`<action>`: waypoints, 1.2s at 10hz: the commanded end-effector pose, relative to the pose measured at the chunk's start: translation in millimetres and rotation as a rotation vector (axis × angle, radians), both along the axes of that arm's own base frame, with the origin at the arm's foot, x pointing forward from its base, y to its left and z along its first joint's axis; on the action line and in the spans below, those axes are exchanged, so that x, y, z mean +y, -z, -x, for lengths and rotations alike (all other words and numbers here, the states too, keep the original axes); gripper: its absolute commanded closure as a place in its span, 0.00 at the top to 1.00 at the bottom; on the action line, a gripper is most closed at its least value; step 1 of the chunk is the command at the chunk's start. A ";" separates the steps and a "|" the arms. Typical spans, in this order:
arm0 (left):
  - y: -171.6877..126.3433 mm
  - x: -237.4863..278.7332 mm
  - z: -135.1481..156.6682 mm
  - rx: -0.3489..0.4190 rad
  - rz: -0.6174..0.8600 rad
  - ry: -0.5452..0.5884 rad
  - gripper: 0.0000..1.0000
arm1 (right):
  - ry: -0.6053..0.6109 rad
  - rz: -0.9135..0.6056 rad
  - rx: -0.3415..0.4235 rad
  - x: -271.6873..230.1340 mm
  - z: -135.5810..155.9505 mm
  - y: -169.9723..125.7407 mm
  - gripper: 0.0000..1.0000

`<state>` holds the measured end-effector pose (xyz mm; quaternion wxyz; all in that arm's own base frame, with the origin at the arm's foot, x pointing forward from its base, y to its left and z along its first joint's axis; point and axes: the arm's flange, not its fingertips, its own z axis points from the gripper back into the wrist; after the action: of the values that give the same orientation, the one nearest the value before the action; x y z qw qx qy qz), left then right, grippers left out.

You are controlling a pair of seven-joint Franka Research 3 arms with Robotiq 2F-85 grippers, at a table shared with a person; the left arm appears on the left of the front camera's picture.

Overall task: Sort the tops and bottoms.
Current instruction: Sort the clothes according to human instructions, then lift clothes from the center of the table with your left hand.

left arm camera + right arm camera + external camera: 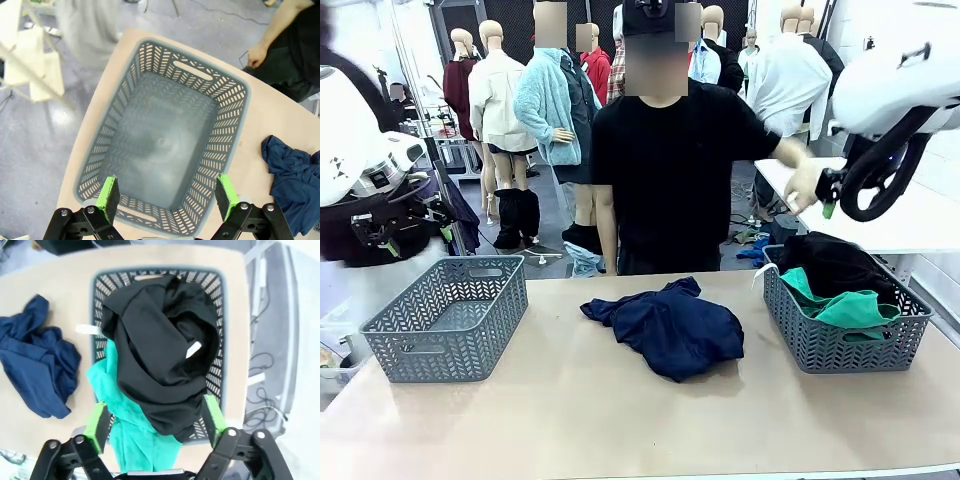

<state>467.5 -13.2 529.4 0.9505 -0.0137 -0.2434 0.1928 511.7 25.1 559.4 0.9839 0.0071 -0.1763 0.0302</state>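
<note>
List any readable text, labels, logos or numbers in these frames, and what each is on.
No readable text anywhere.
White tag on the black garment: no print legible.
White strip at the basket rim: blank or blurred.
Dark marks on the left arm: too blurred to read.

Teal-green bottoms [852, 308], black garment [835, 262], navy garment [670, 325], grey lattice-patterned baskets [430, 335].
</note>
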 end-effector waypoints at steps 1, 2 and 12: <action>-2.9 -0.3 -0.3 0.008 0.013 -0.011 1.00 | 0.011 0.006 -0.076 2.6 19.1 -10.9 1.00; -2.9 -0.3 -0.3 0.008 0.013 -0.011 1.00 | 0.015 0.012 -0.109 2.2 25.7 -22.4 1.00; -2.9 -0.3 -0.3 0.008 0.013 -0.011 1.00 | -0.010 0.040 -0.173 3.9 37.3 -67.3 1.00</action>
<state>467.5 -13.2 529.4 0.9505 -0.0137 -0.2435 0.1928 474.4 28.7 628.1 0.9637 -0.0179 -0.2639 0.0374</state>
